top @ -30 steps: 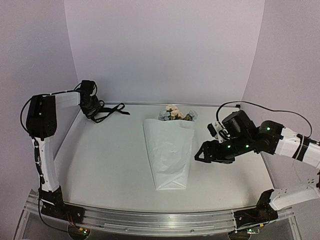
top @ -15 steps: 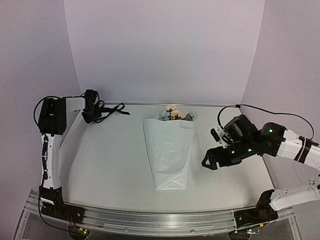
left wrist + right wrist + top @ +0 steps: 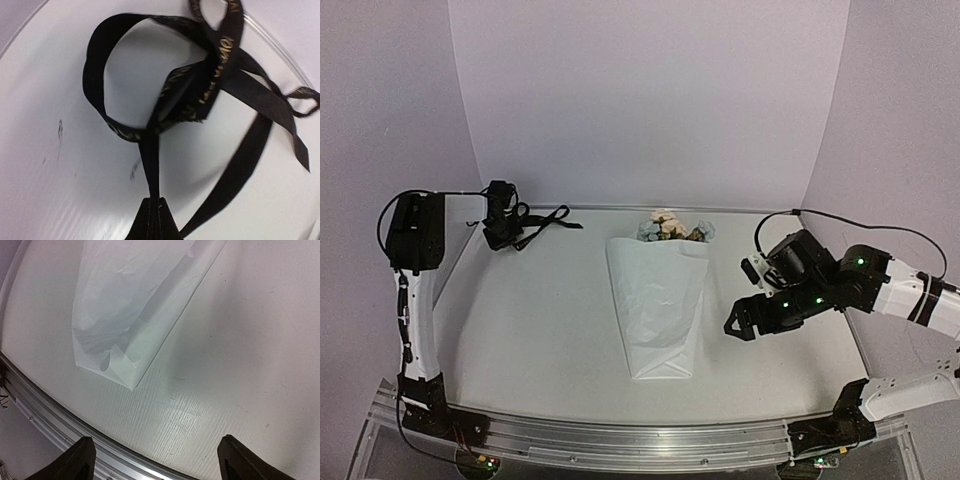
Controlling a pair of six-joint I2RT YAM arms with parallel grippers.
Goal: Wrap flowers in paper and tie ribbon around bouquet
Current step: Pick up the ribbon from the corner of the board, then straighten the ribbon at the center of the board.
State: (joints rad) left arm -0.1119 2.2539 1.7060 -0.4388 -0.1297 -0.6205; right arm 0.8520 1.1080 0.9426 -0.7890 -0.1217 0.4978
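Illegible gold lettering on ribbon (image 3: 222, 55)

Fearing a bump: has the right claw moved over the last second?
Yes. The right claw has drawn away from the bouquet, rightward and toward the near edge of the table.

Item count, whole scene.
One bouquet (image 3: 658, 300) centre; one ribbon (image 3: 548, 220) upper left; two arms: left arm (image 3: 415, 235), right arm (image 3: 850, 278).

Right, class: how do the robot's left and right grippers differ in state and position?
The left gripper is shut, pinching the ribbon; the right gripper is open and empty. The left sits far left on the table; the right hovers right of the bouquet. Both are black, two-fingered.
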